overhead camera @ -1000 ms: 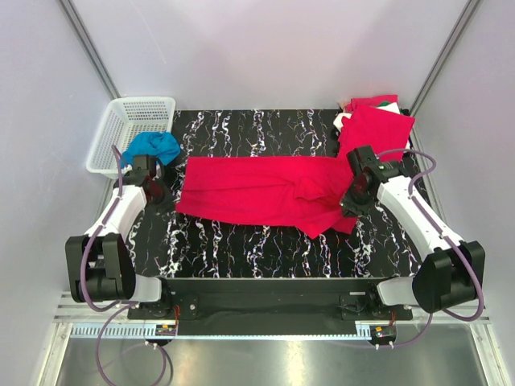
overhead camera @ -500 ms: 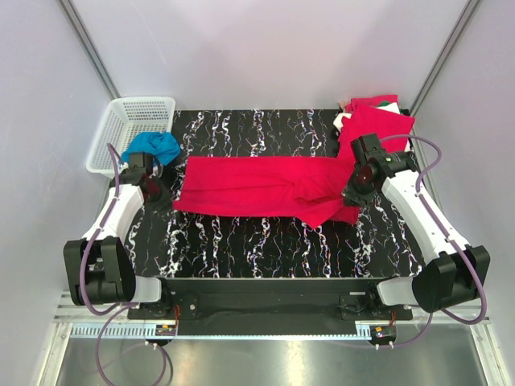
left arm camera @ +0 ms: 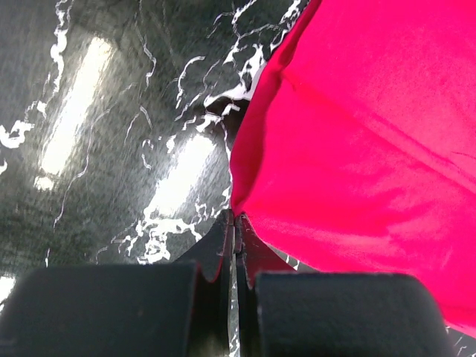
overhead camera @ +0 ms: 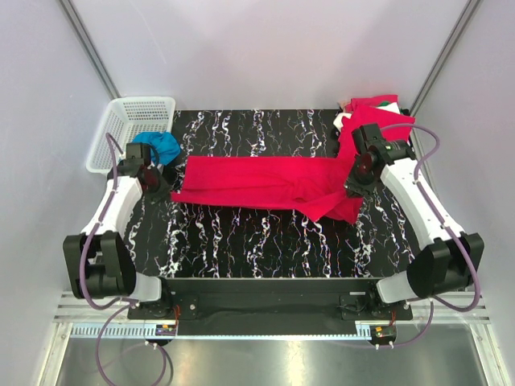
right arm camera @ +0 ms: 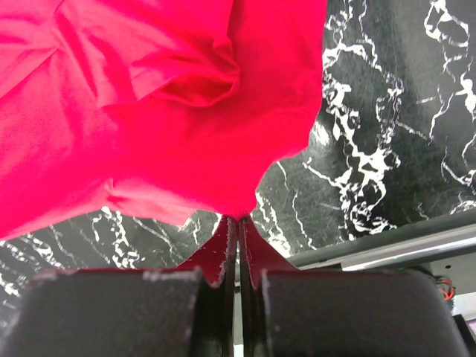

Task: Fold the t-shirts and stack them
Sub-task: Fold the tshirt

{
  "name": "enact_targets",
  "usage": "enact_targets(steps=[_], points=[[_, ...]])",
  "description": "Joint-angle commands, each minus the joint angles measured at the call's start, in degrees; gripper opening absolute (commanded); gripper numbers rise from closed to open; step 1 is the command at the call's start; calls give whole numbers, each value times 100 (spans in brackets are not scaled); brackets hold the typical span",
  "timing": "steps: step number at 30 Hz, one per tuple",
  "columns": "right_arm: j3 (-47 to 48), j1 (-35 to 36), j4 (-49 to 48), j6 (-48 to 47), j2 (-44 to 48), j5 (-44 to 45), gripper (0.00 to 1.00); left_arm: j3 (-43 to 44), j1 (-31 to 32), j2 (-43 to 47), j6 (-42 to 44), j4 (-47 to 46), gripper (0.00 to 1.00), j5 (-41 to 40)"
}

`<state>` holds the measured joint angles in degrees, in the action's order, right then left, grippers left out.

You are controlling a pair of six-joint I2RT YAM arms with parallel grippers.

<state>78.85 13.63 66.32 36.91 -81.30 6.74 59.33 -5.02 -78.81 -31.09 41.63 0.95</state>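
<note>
A bright red t-shirt (overhead camera: 265, 181) lies stretched left to right across the black marbled table (overhead camera: 257, 241). My left gripper (overhead camera: 164, 191) is shut on its left corner; in the left wrist view the fabric (left arm camera: 357, 134) runs straight out of the closed fingertips of that gripper (left arm camera: 236, 217). At the opposite end, my right gripper (overhead camera: 352, 188) is shut on a bunched fold of the same shirt (right arm camera: 163, 104), with the cloth pinched at the tips of the right gripper (right arm camera: 238, 218). More red t-shirts (overhead camera: 376, 121) are heaped at the back right, one showing white and green (overhead camera: 391, 102).
A white plastic basket (overhead camera: 133, 121) stands at the back left, off the table's corner. A crumpled blue cloth (overhead camera: 158, 146) lies over its front right corner, just behind my left gripper. The table's right edge rail (right arm camera: 401, 242) runs close to my right gripper.
Both grippers have moved toward the back of the table, dragging the red t-shirt with them. The shirt's right end has bunched up more under the right gripper.
</note>
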Motion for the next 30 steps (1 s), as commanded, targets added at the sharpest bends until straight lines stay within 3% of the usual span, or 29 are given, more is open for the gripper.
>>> enact_targets(steps=[1,30], points=[[376,-71,-128,-236,-298,258,0,474,-52,-416,288,-49,0,142],[2697,-422,-234,-1063,-2794,319,0,2706,334,-2736,973,434,0,503]])
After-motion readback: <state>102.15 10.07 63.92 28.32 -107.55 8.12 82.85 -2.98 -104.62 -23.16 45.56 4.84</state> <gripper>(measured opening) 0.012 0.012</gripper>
